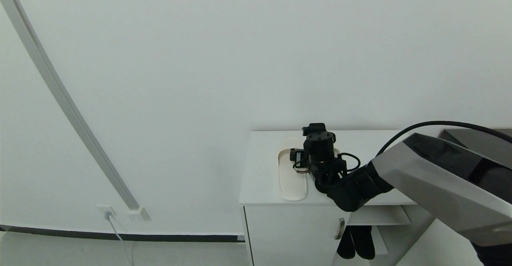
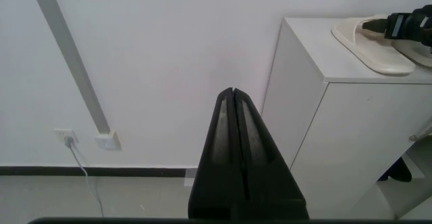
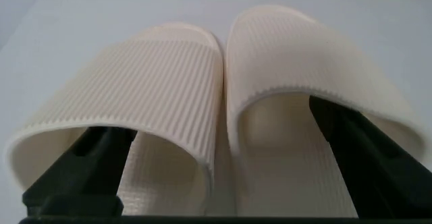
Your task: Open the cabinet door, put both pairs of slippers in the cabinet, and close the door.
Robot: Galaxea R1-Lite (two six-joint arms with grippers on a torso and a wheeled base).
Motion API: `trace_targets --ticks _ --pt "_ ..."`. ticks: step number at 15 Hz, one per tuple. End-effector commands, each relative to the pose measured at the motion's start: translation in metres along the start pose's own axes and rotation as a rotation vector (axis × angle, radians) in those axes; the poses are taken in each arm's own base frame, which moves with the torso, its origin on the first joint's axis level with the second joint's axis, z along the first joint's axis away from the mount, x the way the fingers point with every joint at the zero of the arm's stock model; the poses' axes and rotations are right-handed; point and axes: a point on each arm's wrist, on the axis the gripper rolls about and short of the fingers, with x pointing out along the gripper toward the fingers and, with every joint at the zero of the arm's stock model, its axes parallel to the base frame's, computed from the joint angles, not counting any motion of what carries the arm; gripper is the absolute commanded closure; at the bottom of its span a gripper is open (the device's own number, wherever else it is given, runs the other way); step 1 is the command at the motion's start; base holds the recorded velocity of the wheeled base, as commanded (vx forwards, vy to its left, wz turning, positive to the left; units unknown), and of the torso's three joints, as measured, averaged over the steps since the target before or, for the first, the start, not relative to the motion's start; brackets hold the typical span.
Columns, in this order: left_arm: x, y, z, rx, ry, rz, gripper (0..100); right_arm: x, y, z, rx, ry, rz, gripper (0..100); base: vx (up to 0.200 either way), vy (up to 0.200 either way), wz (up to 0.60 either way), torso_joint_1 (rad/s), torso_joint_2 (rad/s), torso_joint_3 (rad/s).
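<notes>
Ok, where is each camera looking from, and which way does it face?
Head view: on the head, facing forward and down at the cabinet with cream slippers on top; right arm shows.
Left wrist view: left of the cabinet, facing its side and the wall; shut left pincer in front.
Right wrist view: just above the cabinet top, facing the slipper openings; right pincer, one finger in each.
Shared: all three see the cream slippers.

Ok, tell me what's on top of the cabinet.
A pair of cream slippers, side by side; the open right gripper has a finger under each strap. The arm covers most of one.
</notes>
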Motion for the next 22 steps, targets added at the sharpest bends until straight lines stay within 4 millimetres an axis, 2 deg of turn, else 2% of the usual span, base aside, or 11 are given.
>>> trace_targets --ticks 1,8,10,11,12,13,14,15,16,20,22 --pt "0.000 0.000 0.000 0.000 -0.001 0.001 100 0.004 0.000 -0.004 -0.001 0.005 0.000 100 0.000 0.000 0.00 0.000 0.00 0.000" --pt "0.000 0.000 0.000 -0.002 -0.001 0.003 100 0.001 0.000 0.002 0.004 -0.003 0.013 100 0.000 0.000 0.00 0.000 0.00 0.000" --pt "0.000 0.000 0.000 0.000 -0.001 0.003 100 -0.015 -0.004 0.027 0.016 -0.030 0.034 100 0.000 0.000 0.00 0.000 0.00 0.000" --pt "0.000 0.000 0.000 -0.002 -0.001 0.001 100 -0.028 -0.008 0.040 0.005 -0.038 0.065 100 0.000 0.000 0.00 0.000 0.00 0.000" --pt "0.000 0.000 0.000 -0.002 -0.001 0.001 100 -0.036 -0.010 0.044 -0.002 -0.040 0.078 100 0.000 0.000 0.00 0.000 0.00 0.000" --pt "0.000 0.000 0.000 0.000 -0.001 0.003 100 -0.062 -0.016 0.058 -0.017 -0.045 0.115 100 0.000 0.000 0.00 0.000 0.00 0.000" --pt "0.000 0.000 0.000 0.000 -0.001 0.003 100 -0.078 -0.020 0.064 -0.019 -0.041 0.150 100 0.000 0.000 0.00 0.000 0.00 0.000" --pt "0.000 0.000 0.000 0.000 -0.001 0.003 100 -0.078 -0.020 0.064 -0.019 -0.041 0.150 100 0.000 0.000 0.00 0.000 0.00 0.000" --pt "0.000 0.000 0.000 0.000 -0.001 0.003 100 -0.121 -0.032 0.072 -0.031 -0.020 0.253 100 0.000 0.000 0.00 0.000 0.00 0.000" --pt "0.000 0.000 0.000 0.003 -0.001 0.001 100 -0.193 -0.054 0.067 -0.061 0.029 0.470 100 0.000 0.000 0.00 0.000 0.00 0.000" --pt "0.000 0.000 0.000 0.003 -0.001 0.001 100 -0.217 -0.053 0.057 -0.083 0.059 0.548 100 0.000 0.000 0.00 0.000 0.00 0.000"
